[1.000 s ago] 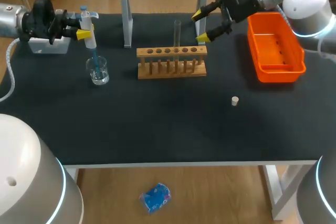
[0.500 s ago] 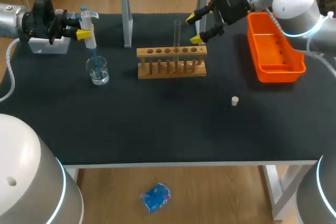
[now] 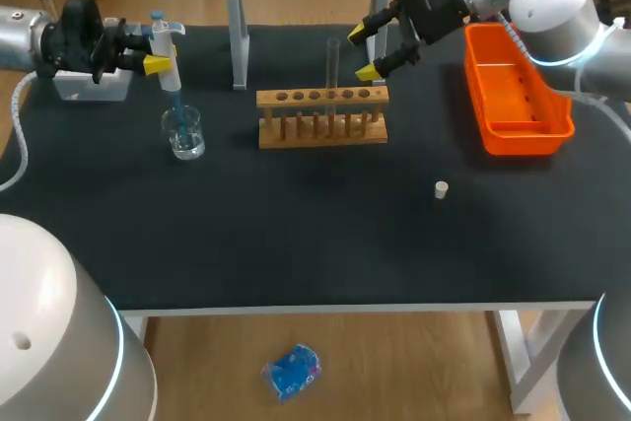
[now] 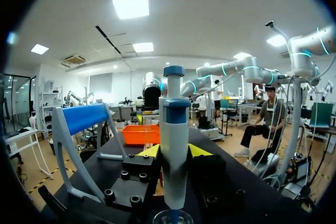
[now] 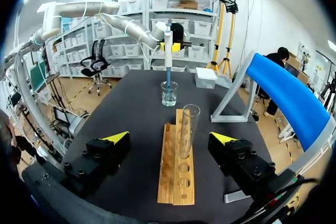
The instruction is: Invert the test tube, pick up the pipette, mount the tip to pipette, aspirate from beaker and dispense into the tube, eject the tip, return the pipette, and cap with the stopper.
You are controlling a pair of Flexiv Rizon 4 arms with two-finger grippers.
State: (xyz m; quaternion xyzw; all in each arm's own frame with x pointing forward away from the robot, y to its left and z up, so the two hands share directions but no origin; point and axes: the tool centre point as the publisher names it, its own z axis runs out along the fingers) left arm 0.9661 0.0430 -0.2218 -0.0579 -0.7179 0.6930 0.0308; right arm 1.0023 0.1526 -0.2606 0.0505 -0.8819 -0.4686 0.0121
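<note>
My left gripper (image 3: 158, 54) is shut on the white and blue pipette (image 3: 166, 58), which stands upright with its blue tip down in the glass beaker (image 3: 184, 133). In the left wrist view the pipette (image 4: 174, 150) sits between the yellow fingertips, above the beaker's rim (image 4: 172, 217). A clear test tube (image 3: 333, 66) stands upright in the wooden rack (image 3: 322, 117). My right gripper (image 3: 366, 51) is open just right of it. In the right wrist view the tube (image 5: 188, 129) rises between the wide-apart fingers of that gripper (image 5: 169, 138), touching neither. The small white stopper (image 3: 442, 189) lies on the mat.
An orange bin (image 3: 518, 91) sits at the right, under my right arm. A white box (image 3: 92, 86) rests at the far left behind the beaker. The blue-topped stand (image 3: 240, 46) is behind the rack.
My right gripper has moved left and slightly down toward the test tube, staying open. The left gripper, pipette and beaker have not moved.
</note>
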